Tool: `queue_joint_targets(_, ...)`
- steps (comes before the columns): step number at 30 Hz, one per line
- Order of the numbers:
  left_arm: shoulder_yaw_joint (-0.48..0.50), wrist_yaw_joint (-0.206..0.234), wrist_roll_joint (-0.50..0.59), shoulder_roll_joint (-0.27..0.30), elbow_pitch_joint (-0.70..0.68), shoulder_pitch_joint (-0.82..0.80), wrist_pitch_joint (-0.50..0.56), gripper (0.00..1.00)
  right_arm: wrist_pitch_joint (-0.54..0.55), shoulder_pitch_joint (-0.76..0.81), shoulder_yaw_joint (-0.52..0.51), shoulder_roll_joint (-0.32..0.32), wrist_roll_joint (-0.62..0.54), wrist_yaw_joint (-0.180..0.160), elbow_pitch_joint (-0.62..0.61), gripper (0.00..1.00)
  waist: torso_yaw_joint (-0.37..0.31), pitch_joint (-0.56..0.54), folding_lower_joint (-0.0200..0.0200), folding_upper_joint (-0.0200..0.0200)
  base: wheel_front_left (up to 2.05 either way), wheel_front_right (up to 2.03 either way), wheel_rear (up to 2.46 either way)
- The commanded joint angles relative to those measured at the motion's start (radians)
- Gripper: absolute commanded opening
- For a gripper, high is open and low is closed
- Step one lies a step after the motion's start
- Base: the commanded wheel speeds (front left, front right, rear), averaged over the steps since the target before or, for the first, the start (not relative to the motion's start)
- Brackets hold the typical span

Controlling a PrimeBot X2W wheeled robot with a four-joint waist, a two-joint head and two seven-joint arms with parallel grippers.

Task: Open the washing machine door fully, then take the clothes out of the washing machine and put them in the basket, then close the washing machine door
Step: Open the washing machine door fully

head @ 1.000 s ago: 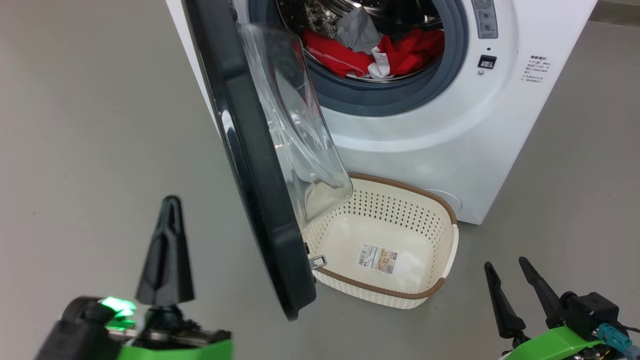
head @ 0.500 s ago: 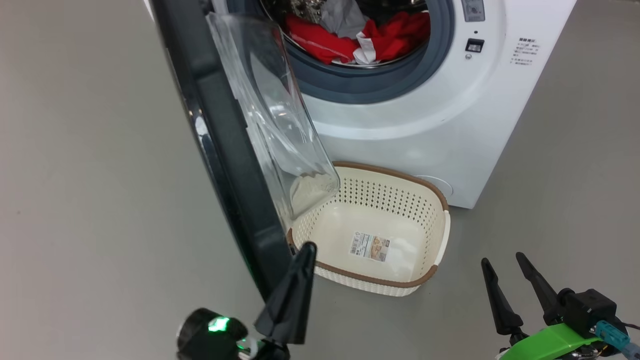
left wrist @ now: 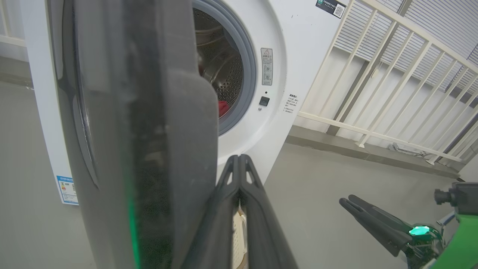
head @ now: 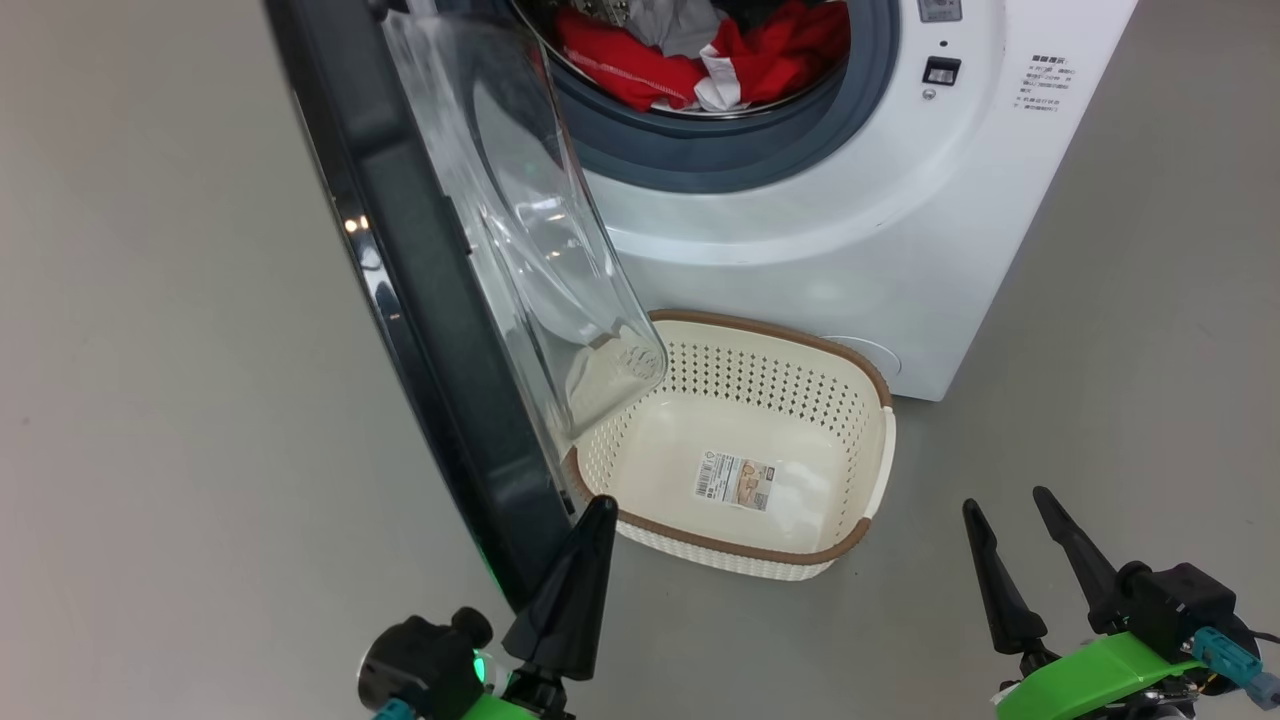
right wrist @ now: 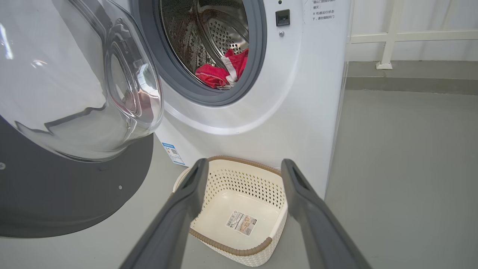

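Observation:
The washing machine [head: 850, 250] stands with its door [head: 400, 300] swung out to the left, edge-on to the head view, its glass bowl [head: 520, 230] hanging over the basket's left end. Red and grey clothes [head: 700, 50] lie in the drum, also seen as red clothes [right wrist: 220, 73] from the right wrist. The cream basket [head: 740, 545] sits on the floor in front of the machine, holding nothing. My left gripper [head: 598, 510] is shut and empty, its tip at the door's lower edge on the basket side, close beside the door [left wrist: 149, 130]. My right gripper [right wrist: 244, 162] is open and empty, pointing at the basket [right wrist: 239, 246].
A white railing [left wrist: 392, 74] on a low curb runs behind and to the right of the machine. Grey floor [head: 180, 400] spreads to the left of the door and to the right of the basket. A blue label [right wrist: 170, 151] marks the machine's lower front.
My left gripper has moved right, from the door's outer side to its lower edge by the basket. The head camera has shifted, sliding the scene up and left. The right gripper holds still.

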Motion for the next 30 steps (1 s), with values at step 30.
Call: queue_joint_targets(30,0.35,0.008,0.04,0.004,0.027,0.059,-0.005,0.0,-0.009,-0.003,0.05,-0.018,0.002,0.007,-0.037,1.0,0.074,-0.05,0.0,0.0,0.0,0.0,0.0)
